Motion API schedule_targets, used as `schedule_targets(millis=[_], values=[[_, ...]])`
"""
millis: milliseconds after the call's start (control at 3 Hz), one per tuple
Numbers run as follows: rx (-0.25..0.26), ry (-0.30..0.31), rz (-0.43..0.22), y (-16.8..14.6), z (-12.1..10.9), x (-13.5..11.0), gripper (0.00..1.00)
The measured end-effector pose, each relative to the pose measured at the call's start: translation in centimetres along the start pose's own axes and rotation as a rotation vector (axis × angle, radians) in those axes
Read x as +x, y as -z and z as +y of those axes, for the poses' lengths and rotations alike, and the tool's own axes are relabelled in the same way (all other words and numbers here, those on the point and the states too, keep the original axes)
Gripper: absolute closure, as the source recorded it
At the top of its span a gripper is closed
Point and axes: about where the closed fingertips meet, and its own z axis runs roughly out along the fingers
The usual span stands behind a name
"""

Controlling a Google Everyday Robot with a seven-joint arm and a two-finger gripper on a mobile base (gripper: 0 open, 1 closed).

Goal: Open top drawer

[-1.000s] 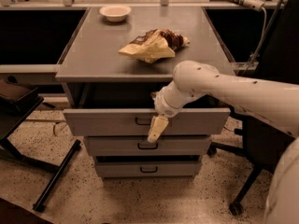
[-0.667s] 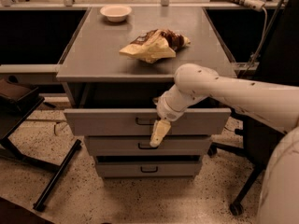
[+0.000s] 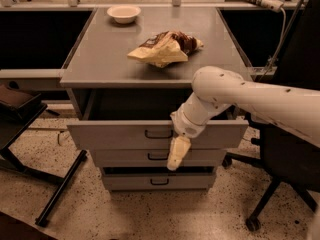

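Further out and further right than a second ago, the gripper [image 3: 173, 164] is now hanging clear of the handle [image 3: 159, 133]. The top drawer [image 3: 115, 135] is pulled out a little further than before.

Its front is standing out past the front edge of the bench [image 3: 100, 59], with a dark gap showing behind it. The gripper is pointing down just right of and below the handle, its tip overlapping the middle drawer [image 3: 125, 157]. Its fingers are spread wide open and are gripping nothing. The arm [image 3: 250, 101] is reaching in from the right.

A bag [image 3: 165, 48] is lying near bench centre. A bowl [image 3: 123, 13] is sitting toward the far-left corner. The bottom drawer [image 3: 130, 182] is sitting pushed in.
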Motion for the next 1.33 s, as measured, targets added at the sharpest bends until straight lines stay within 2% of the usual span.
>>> schedule_targets(millis=[333,667,1333], values=[[-0.06,-0.031,0.021,0.9,3.0,0.5,0.0],[-0.15,-0.083,0.042,1.8,7.2,1.0,0.0],[-0.159,-0.085,0.043,1.8,7.4,1.0,0.0]])
